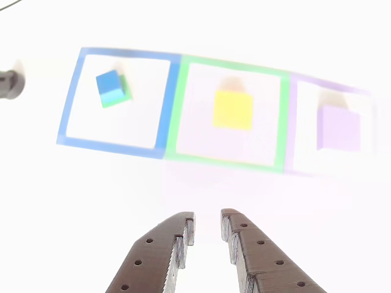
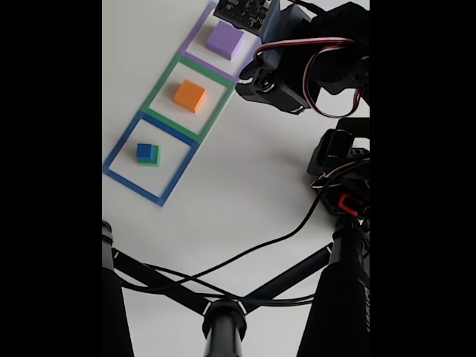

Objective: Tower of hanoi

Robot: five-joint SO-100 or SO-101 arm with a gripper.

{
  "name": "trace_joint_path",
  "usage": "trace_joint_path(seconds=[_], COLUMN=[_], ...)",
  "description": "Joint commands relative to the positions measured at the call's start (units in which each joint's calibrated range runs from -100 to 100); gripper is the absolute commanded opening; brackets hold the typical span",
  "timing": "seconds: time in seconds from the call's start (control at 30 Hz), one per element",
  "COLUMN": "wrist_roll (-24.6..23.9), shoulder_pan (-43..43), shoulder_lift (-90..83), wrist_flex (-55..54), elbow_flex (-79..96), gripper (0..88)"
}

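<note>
The Tower of hanoi blocks sit apart in three taped squares. A small blue cube (image 1: pixel 109 82) (image 2: pixel 143 150) rests on a wider green block (image 1: pixel 116 101) (image 2: pixel 153 160) in the blue square. A yellow block (image 1: pixel 233 110), orange-looking in the fixed view (image 2: pixel 190 95), lies alone in the green square. A purple block (image 1: pixel 338 128) (image 2: pixel 225 39) lies in the purple square. My gripper (image 1: pixel 208 223) hovers well short of the row, roughly in line with the yellow block. It is open, with nothing between its brown ridged fingers (image 1: pixel 168 244).
Blue tape (image 1: pixel 68 104), green tape (image 1: pixel 232 162) and faint purple tape (image 1: pixel 292 122) outline the squares on a white table (image 2: pixel 223 193). The arm's body (image 2: pixel 297 67) and cables hang at the right of the fixed view. A black stand (image 2: pixel 223 323) crosses its bottom.
</note>
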Motion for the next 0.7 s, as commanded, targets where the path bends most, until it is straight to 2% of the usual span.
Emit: trace_joint_path(seconds=[0.0, 0.47, 0.67], wrist_roll=[0.0, 0.0, 0.0], shoulder_pan=[-2.2, -9.4, -7.8], shoulder_lift=[1.5, 1.3, -0.5], wrist_flex=[4.2, 3.0, -11.5], elbow_flex=[-6.9, -4.7, 12.4], gripper=[0.1, 1.5, 9.6])
